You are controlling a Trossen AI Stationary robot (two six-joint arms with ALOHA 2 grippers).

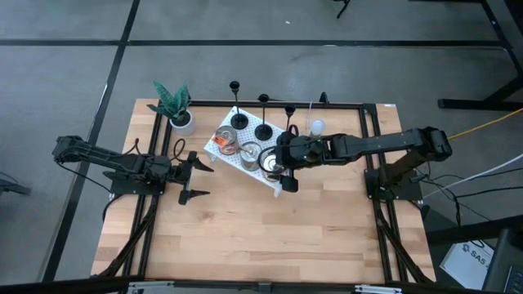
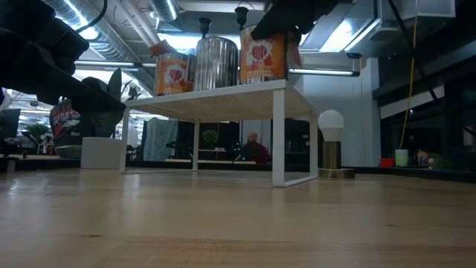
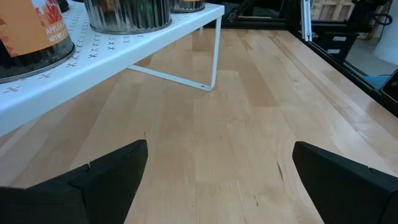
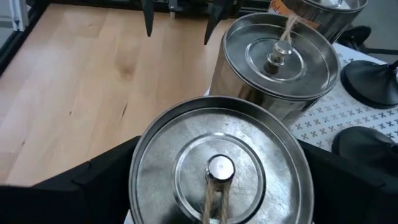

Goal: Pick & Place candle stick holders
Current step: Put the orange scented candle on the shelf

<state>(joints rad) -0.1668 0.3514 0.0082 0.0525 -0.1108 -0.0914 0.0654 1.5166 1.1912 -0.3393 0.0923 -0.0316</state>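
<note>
I found three candle stick holders (image 1: 263, 131) on the white rack's (image 1: 245, 163) twelve o'clock edge; likely light, rigid; grasp the stem. Right end effector (image 1: 282, 167) open over tins; left end effector (image 1: 198, 178) open, idle.

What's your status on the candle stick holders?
Right end effector open over a shelf can. Left end effector open, idle. Holders untouched behind cans.

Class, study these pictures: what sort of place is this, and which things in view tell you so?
Probably a robotics lab or workshop: two robot arms bolted to a wooden table, exposed ceiling ducts, and a grey concrete floor.
</note>
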